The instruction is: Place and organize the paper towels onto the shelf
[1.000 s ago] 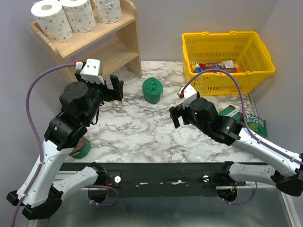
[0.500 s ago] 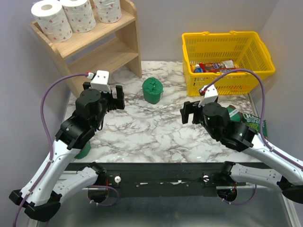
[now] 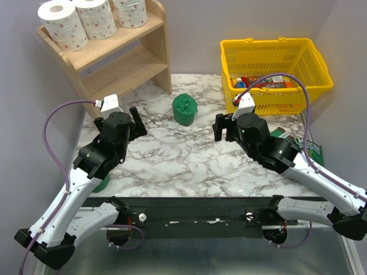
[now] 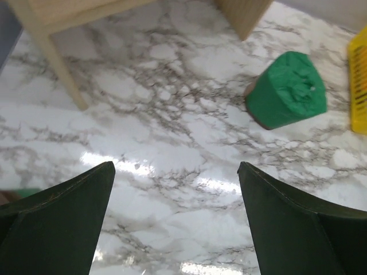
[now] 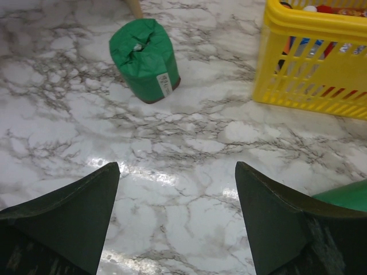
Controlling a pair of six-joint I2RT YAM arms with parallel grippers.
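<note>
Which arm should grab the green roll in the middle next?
Probably left: the left gripper is open, empty and near the green roll, and the shelf stands on its side.

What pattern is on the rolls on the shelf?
The rolls are white with pink-red spots; top external view.

White rolls [image 3: 63,24] carry pink-red spots; other rolls are green. The counter [image 3: 172,157] is grey-veined white marble. The basket [image 3: 269,44] is yellow, its packets [image 3: 264,81] apparently red and blue.

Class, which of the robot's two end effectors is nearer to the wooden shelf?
Left. The left end effector hangs just in front of the shelf; the right end effector is across the table, beside the yellow basket.
</note>
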